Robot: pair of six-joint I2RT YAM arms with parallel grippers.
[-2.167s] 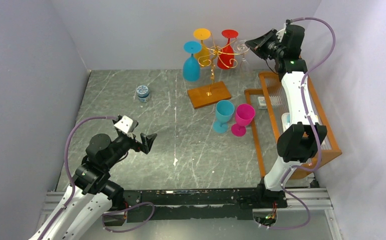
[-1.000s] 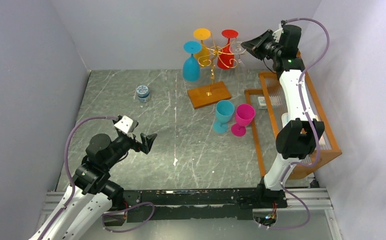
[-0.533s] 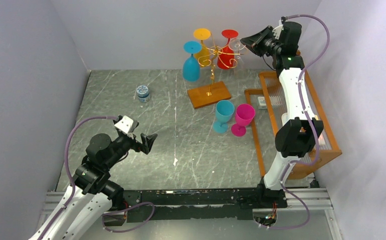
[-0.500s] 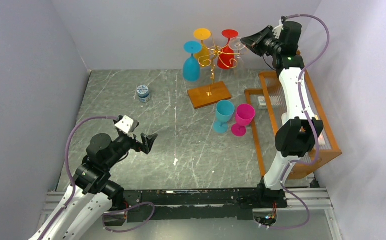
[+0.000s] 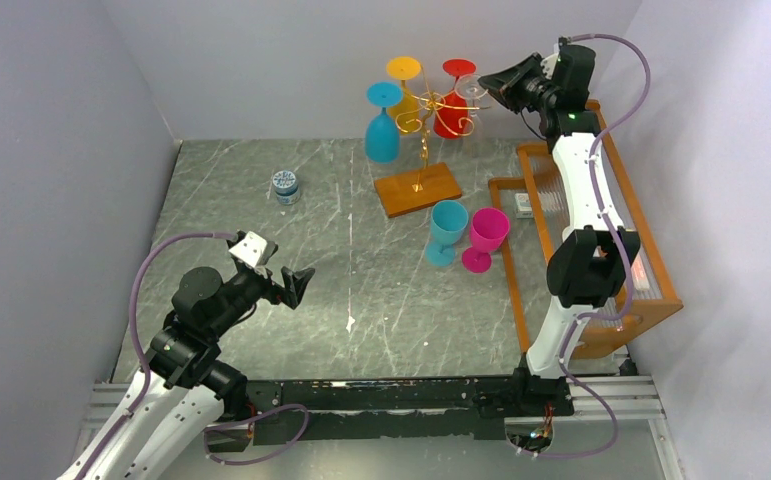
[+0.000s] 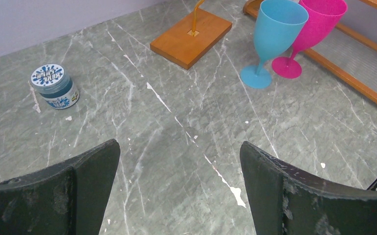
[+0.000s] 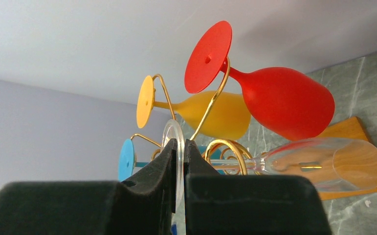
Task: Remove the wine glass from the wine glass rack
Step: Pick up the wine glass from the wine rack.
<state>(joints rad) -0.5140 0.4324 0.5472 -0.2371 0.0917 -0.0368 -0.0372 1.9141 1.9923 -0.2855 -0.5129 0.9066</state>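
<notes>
At the far end of the table, a clear wine glass (image 7: pixel 330 169) hangs on the right-hand side of the wine glass rack (image 5: pixel 423 150), a gold wire tree on a brown wooden base. The right gripper (image 7: pixel 180 147) is closed on the glass's flat round foot, pinching the disc edge-on between its two black fingers (image 7: pixel 142 200). From the right wrist camera, the glass's long axis runs straight away from the pinch. The thin stem leaves the foot, passes a curled gold scroll of the rack and ends in the bowl, the part farthest from the gripper. I cannot tell whether the stem sits inside that scroll or only crosses it, so the glass looks not yet free. A red glass (image 7: pixel 279 103) and a yellow glass (image 7: pixel 215 115) hang just beside it in their own wire arms. Freeing the clear glass will probably mean drawing its foot sideways out of the curl, toward the right arm's side, without swinging the bowl into the red glass. The left gripper (image 5: pixel 296 280) hovers well above the table, near its own base, well apart from the rack, jaws spread wide and holding nothing. The right arm is plainly the nearer one.
</notes>
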